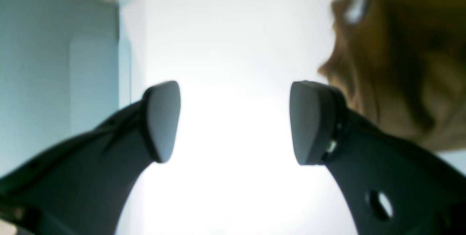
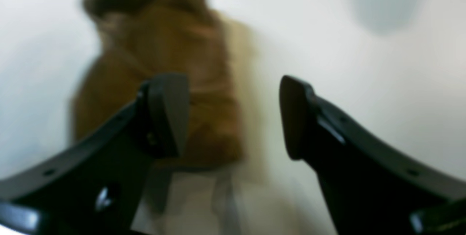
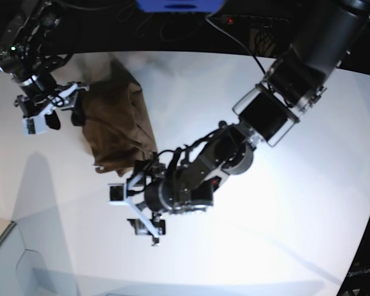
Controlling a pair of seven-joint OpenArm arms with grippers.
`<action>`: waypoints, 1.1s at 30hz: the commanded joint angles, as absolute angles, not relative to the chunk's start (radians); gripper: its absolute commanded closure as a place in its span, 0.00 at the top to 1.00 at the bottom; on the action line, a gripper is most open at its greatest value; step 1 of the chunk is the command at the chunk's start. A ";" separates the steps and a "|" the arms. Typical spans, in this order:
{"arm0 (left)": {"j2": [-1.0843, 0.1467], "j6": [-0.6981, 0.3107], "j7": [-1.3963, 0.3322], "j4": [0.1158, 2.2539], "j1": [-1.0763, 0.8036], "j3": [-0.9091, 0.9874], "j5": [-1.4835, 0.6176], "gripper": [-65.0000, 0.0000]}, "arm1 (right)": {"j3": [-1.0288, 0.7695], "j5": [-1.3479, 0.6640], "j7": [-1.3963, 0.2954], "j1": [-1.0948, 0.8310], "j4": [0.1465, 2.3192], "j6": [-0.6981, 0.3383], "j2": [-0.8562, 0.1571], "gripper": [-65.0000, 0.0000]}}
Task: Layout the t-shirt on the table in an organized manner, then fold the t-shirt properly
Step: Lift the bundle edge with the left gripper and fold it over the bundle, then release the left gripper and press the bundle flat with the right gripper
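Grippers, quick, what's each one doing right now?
Left gripper: open, holding nothing, t-shirt beside it.
Right gripper: open, holding nothing.

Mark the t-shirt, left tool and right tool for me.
t-shirt (image 3: 117, 126), base view, middle of the brown cloth.
left tool (image 1: 235, 122), left wrist view, gap between open fingertips.
right tool (image 2: 235, 116), right wrist view, gap between open fingertips.

text: none readable | labels/brands/numbers: none legible on the t-shirt (image 3: 117, 126), the table (image 3: 296, 203) or either arm | wrist views: blurred, nothing legible | base view: blue object (image 3: 179, 5) at top edge possibly marked, too cropped to tell
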State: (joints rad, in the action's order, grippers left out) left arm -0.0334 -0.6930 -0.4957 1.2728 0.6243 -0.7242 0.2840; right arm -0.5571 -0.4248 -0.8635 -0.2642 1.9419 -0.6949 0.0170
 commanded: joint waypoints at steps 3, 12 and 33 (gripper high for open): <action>-0.079 -0.685 -0.524 1.336 0.575 -0.611 0.278 0.69 | -0.490 -0.441 -0.832 -0.260 1.957 -0.698 0.007 0.61; -0.185 -0.687 -0.605 1.495 0.282 -0.091 0.278 0.69 | -0.351 -0.446 -0.829 -0.262 1.957 -0.698 0.008 0.59; -0.179 -0.687 -0.607 1.687 0.001 0.211 0.278 0.69 | -0.300 -0.444 -0.831 -0.331 1.788 -0.698 -0.021 0.00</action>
State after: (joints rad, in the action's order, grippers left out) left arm -0.1734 -0.6922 -0.6250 1.6653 -0.0135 0.2077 0.2874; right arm -0.2974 -0.4366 -0.8375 -0.3294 1.7733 -0.6949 -0.0162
